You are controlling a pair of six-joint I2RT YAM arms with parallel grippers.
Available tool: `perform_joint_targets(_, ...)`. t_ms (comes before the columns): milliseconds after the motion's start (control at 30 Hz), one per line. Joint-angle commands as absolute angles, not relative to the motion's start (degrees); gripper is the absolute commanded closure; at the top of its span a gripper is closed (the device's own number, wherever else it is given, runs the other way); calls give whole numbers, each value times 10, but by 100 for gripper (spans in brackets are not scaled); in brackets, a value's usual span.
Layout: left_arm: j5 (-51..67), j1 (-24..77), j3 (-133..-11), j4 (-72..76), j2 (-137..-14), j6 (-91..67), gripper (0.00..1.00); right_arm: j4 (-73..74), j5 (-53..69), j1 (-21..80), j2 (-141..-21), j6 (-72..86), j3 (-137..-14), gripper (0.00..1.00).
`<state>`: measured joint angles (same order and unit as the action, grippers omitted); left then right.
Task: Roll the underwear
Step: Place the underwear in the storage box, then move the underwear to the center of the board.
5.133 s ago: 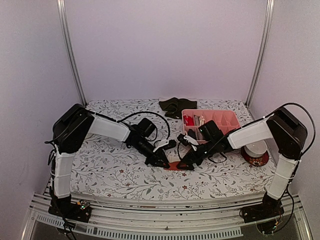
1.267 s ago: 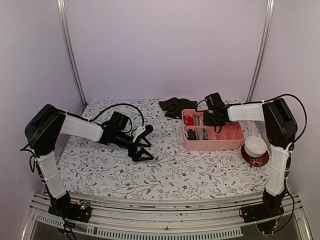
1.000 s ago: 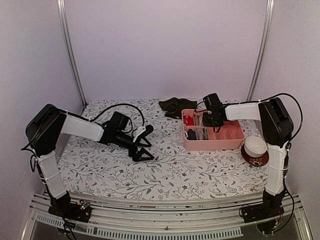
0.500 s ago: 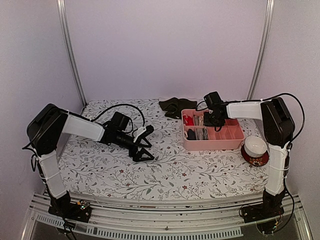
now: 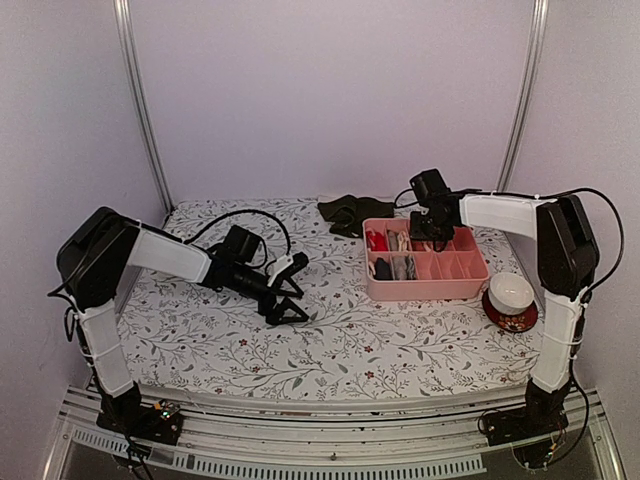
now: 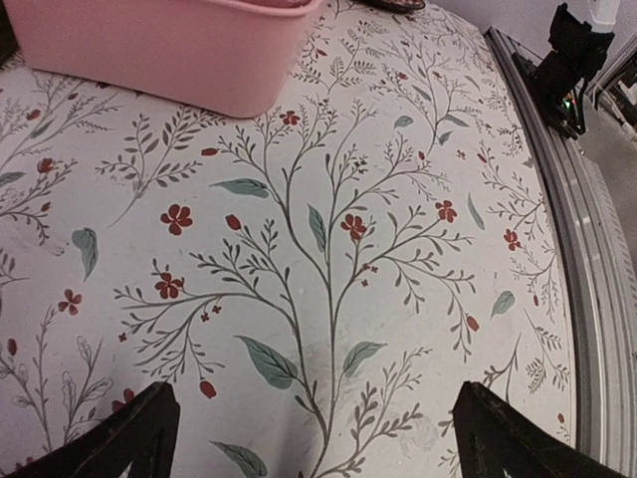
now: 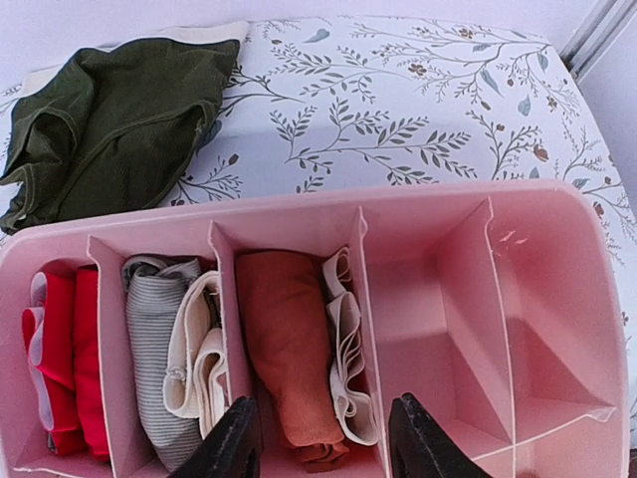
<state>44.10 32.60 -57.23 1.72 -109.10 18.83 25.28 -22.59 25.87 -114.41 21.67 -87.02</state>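
- The right claw (image 7: 323, 445) has its jaws partly apart and grips nothing. It hangs over the pink tray (image 7: 557, 299) without touching it.
- The left claw (image 6: 318, 448) is spread wide and holds nothing. It is poised just above the flower-printed counter (image 6: 328, 229), well apart from the tray.
- The right wrist view shows the tray contents. The rust-red underwear (image 7: 289, 349) lies rolled in the third compartment from the left, touching the folded whitish underwear (image 7: 343, 349) in the same compartment.
- In the same view, a grey striped garment (image 7: 149, 339) fills the second compartment and red garments (image 7: 65, 358) the first.
- The dark olive underwear (image 7: 119, 119) lies crumpled and unrolled on the counter, just behind the tray's far wall.
- Only the top view shows both arms at once. It also shows a white bowl (image 5: 512, 300) on a dark red plate just right of the tray.
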Motion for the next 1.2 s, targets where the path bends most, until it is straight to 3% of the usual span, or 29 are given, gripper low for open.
perform_joint_targets(0,446,322,-586,10,-1099,194,1,263,-244,265,-1122,209,-889,58)
perform_joint_targets(133,445,322,-586,8,-1099,194,2,260,-241,267,-1127,208,-887,68)
perform_joint_targets(233,443,322,-585,9,-1096,194,2,253,-232,281,-1109,194,-874,66)
perform_joint_targets(433,436,319,-577,22,-1085,186,1,294,-257,346,-1033,167,-823,33)
perform_joint_targets(567,429,312,-568,36,-1067,176,2,296,-251,395,-951,194,-727,19)
perform_joint_targets(633,427,302,-556,52,-1047,166,2,286,-248,419,-910,215,-677,2)
perform_joint_targets(833,386,279,-518,105,-978,141,2,201,-223,482,-797,292,-511,1)
perform_joint_targets(967,315,276,-520,115,-972,140,1,120,-214,498,-786,323,-425,1)
perform_joint_targets(1067,295,269,-528,115,-982,130,2,86,-229,508,-817,319,-439,1)
perform_joint_targets(1167,291,262,-531,117,-994,128,2,97,-249,509,-880,297,-536,1)
